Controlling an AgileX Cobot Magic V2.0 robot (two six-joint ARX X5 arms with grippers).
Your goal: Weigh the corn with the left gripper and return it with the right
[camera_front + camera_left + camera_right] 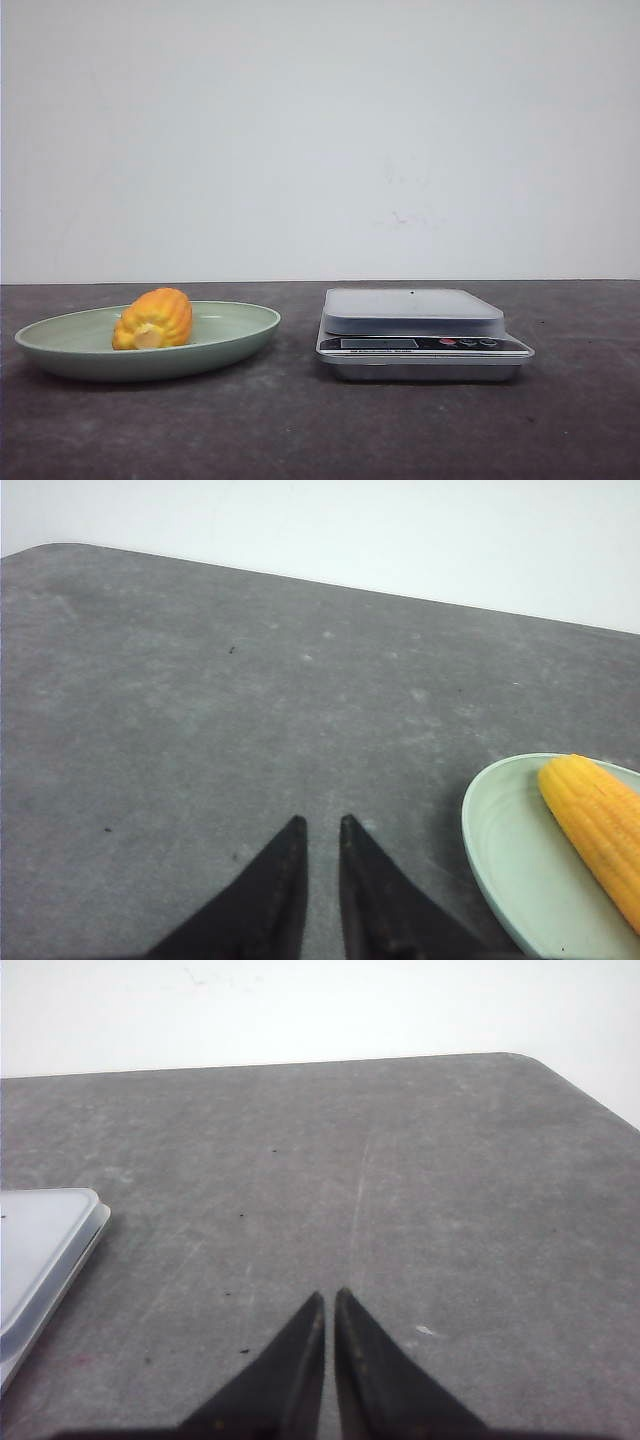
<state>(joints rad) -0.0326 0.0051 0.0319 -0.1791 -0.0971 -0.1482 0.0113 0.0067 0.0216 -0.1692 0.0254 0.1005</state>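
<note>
The corn is an orange-yellow cob piece lying in the pale green plate at the left of the table, its pale cut end towards the camera. It also shows in the left wrist view, off to one side of my left gripper. That gripper hangs over bare table beside the plate, its fingers nearly together and empty. My right gripper is shut and empty over bare table, to the right of the scale. Neither gripper shows in the front view.
A silver digital kitchen scale with an empty platform stands right of the plate. The dark grey table ends at a white wall behind. The table's rounded far corners show in both wrist views.
</note>
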